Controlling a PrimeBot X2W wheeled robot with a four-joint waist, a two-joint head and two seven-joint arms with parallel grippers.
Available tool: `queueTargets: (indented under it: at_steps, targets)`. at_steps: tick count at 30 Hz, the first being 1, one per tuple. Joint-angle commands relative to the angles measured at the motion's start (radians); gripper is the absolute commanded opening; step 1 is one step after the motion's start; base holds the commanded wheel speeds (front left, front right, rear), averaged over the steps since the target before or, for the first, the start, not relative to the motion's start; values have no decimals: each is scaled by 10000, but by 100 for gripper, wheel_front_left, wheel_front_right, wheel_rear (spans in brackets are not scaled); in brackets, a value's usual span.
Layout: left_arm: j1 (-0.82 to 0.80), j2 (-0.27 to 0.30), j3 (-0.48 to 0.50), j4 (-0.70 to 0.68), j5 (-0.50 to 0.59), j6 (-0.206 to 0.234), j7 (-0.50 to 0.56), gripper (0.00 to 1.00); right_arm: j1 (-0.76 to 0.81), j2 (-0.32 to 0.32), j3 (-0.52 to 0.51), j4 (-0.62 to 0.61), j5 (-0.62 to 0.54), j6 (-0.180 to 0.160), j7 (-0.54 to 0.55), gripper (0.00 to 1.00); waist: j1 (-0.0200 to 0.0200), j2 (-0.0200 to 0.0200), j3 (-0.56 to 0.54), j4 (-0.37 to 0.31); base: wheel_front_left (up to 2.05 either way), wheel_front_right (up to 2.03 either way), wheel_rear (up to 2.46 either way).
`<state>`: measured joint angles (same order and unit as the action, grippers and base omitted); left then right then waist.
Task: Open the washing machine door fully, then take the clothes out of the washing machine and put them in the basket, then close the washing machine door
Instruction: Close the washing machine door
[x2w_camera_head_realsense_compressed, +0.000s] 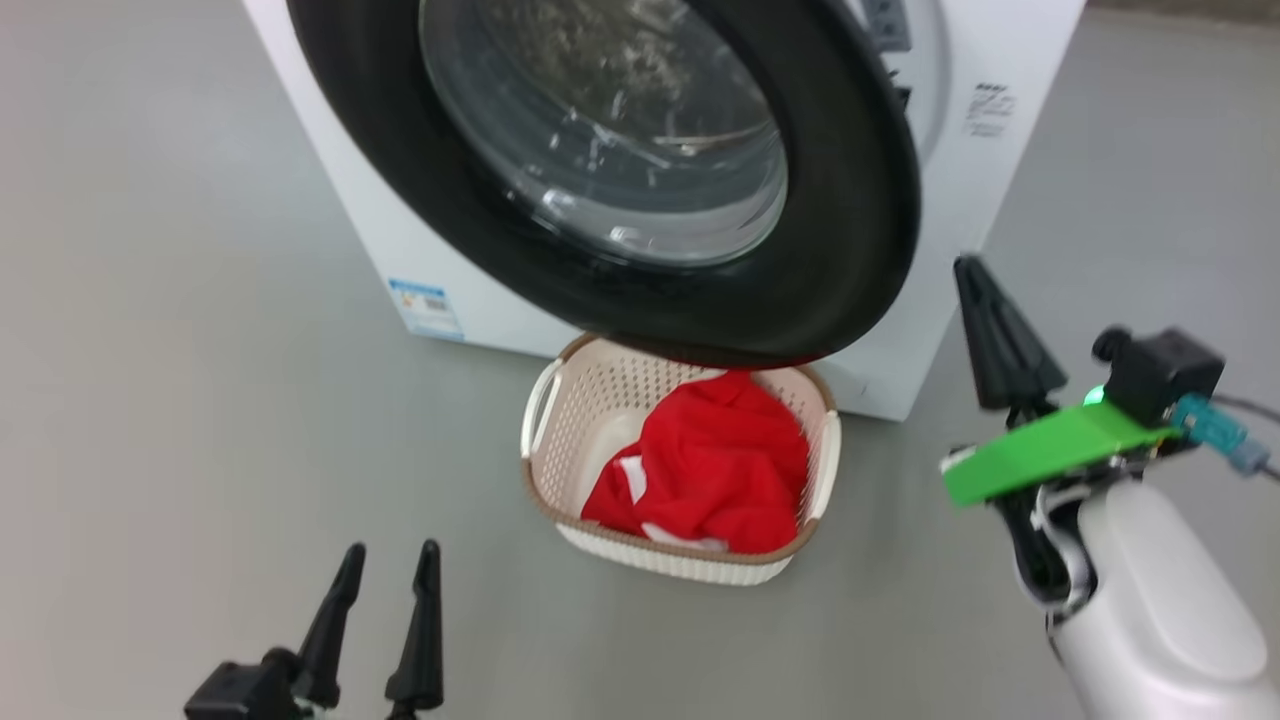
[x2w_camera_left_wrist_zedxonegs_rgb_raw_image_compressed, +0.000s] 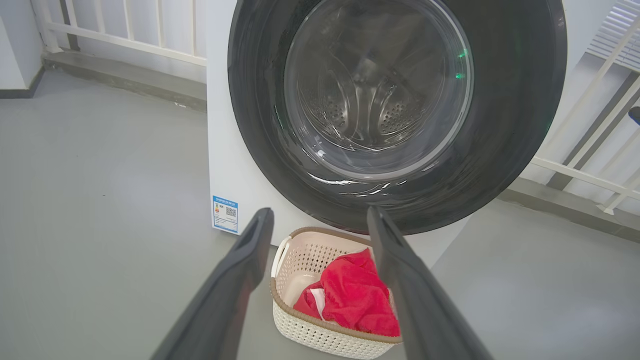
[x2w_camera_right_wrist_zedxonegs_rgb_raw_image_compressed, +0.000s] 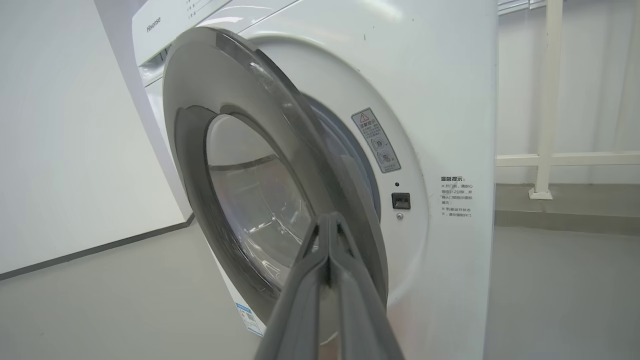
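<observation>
my left jaws stand wide and hold nothing; their two dark fingers point forward, well above the grey floor. ahead of these jaws, and a little toward my right jaws, the basket sits on the floor, and in the left wrist view it shows in the gap between the two fingers. the red clothes lie inside the basket, heaped more on the half that is toward my right jaws, with some white trim showing. the far end of the basket is under the lower edge of the washing machine door, just in front of the washing machine. the door stands ahead of my left jaws, and through its glass i see the steel drum. my right jaws are closed, the two fingers pressed together at the tips with nothing between them. they point up beside the door's outer edge, the basket lower and toward my left jaws. from the right wrist the door stands ajar, a gap open between its ring and the white front. whether the tips touch the door's rim i cannot tell. a small blue label is on the front, low, ahead of my left jaws.
</observation>
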<state>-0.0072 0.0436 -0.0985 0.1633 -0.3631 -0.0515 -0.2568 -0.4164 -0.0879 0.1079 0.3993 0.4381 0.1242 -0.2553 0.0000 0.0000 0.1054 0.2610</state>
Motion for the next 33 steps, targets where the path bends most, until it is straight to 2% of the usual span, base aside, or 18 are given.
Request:
queueTargets:
  at_steps: [1,8,15,33]
  targets:
    - [-401,67,241,-312,-106,69,-49,100,-473,15,157,-169,-72,65,-65,0,0,0,654,502,0,0,0]
    - [-1107,67,-323,-497,-530,281,-49,100,-1684,-114,33,515,-216,65,-65,0,0,0,1635,923,0,0,0]
    - [-1499,66,-702,-603,-749,429,-49,100,-2300,-237,-182,970,-273,65,-65,0,0,0,2125,1216,0,0,0]
    - [-2365,66,-1529,-1012,-1283,611,-49,100,-4080,-647,-1241,744,-500,65,-65,0,0,0,3554,1692,0,0,0]
